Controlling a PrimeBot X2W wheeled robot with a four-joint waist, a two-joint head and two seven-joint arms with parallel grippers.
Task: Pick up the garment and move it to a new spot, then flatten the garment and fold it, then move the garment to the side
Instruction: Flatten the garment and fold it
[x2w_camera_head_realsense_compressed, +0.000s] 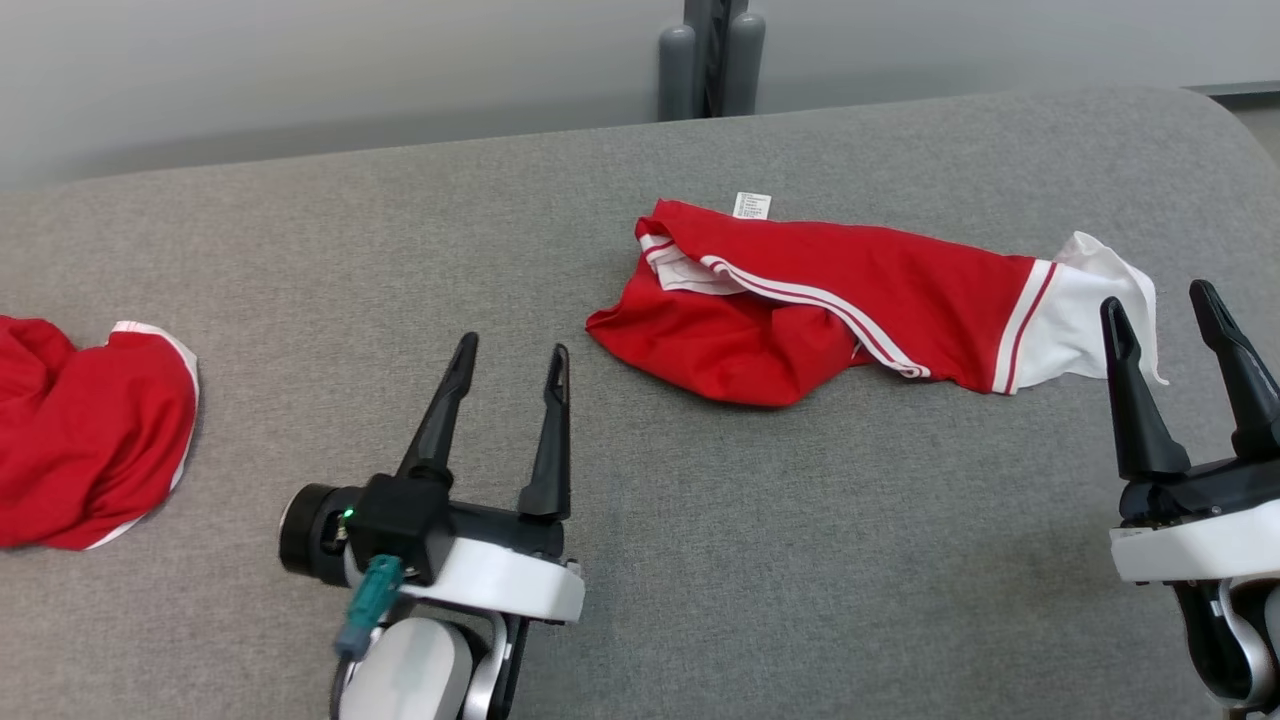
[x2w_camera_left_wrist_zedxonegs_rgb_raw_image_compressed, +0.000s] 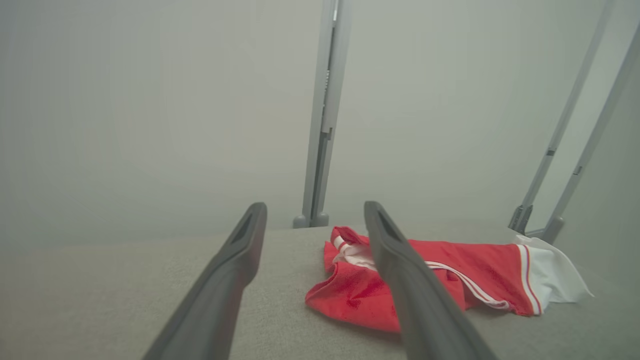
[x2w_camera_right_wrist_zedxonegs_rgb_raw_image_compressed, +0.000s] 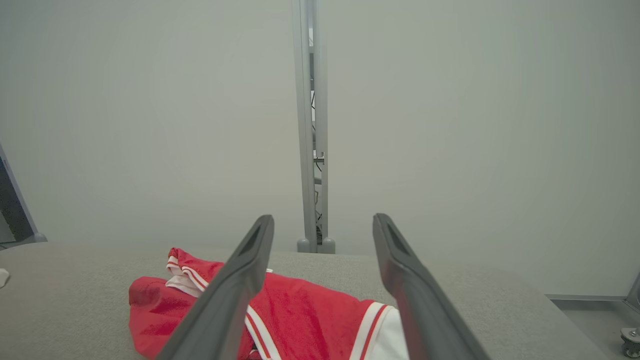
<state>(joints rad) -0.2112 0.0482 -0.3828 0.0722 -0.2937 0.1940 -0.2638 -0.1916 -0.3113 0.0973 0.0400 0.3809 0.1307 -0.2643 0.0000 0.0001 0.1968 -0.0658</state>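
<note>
Head view, read from the bench's (x2w_camera_head_realsense_compressed: 700, 580) left edge: finds a bunched red cloth (x2w_camera_head_realsense_compressed: 90, 440) parked at that edge, well apart from the rest and probably not the piece in hand. Next meets the left hand (x2w_camera_head_realsense_compressed: 514, 347) near the front edge, left of centre, with fingers spread wide and nothing between them, pointing toward the far edge with a slight lean rightward. Then comes to the garment (x2w_camera_head_realsense_compressed: 800, 310) itself: red with white stripes, crumpled, lying right of centre toward the far edge, with a care label (x2w_camera_head_realsense_compressed: 752, 204) at its far side and a white end (x2w_camera_head_realsense_compressed: 1085, 310) trailing toward the right edge. Last reaches the right hand (x2w_camera_head_realsense_compressed: 1156, 297) by the right edge, likewise wide and empty, with fingertips overlapping that white end; cannot tell whether touching. Judged to be at the first step, with the pick-up not yet made. Calls for closing on cloth at both ends, right on the white end, left after reaching forward and rightward to the bunched red end, then lifting together.
</note>
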